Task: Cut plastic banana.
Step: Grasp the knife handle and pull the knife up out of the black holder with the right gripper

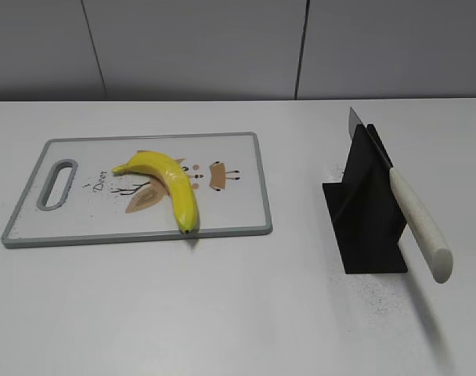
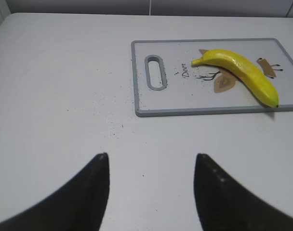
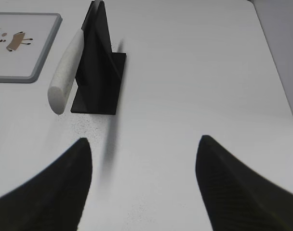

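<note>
Both pairs of black fingers stand spread apart with nothing between them: the left gripper [image 2: 151, 159] hovers over bare white table [image 2: 64, 96], and the right gripper [image 3: 144, 142] hovers over the table near the stand. Ahead of the left gripper lies one grey-rimmed white cutting board [image 2: 137, 77] with a slot handle and a small printed deer drawing. One yellow plastic banana [image 1: 169, 178] lies on that board, curved, its stem end toward the middle of the board and its dark tip at the near edge. Well apart, to the right, stands one black knife stand [image 1: 367, 207]. One knife [image 1: 414, 215] with a white handle rests tilted in it, blade up and back, handle jutting toward the camera.
</note>
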### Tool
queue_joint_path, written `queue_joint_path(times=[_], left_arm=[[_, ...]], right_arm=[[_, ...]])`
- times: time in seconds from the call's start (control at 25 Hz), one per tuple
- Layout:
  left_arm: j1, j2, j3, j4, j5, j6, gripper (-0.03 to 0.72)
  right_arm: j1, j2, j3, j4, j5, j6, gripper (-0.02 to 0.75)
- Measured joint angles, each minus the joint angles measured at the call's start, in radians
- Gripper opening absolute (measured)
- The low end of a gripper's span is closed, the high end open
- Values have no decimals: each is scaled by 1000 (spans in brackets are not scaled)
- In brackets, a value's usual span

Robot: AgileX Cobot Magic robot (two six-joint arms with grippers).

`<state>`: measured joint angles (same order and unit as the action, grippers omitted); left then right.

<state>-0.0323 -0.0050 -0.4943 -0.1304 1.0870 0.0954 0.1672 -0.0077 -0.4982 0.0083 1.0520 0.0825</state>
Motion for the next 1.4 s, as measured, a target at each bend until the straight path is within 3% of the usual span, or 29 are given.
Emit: queue_joint_path(times=[0.28, 0.56, 1.0, 1.4], left_arm=[[0, 0, 0, 0, 0, 0, 545], [0, 0, 0, 0, 0, 0, 545], [0, 0, 0, 0, 0, 0, 545], [0, 0, 0, 0, 0, 0, 545]], right_arm=[[0, 50, -31, -1, 0, 1, 538], [0, 335, -189, 8, 11, 1, 538], [0, 825, -449, 35, 159, 2, 529], [0, 1158, -550, 191, 161, 3, 528]])
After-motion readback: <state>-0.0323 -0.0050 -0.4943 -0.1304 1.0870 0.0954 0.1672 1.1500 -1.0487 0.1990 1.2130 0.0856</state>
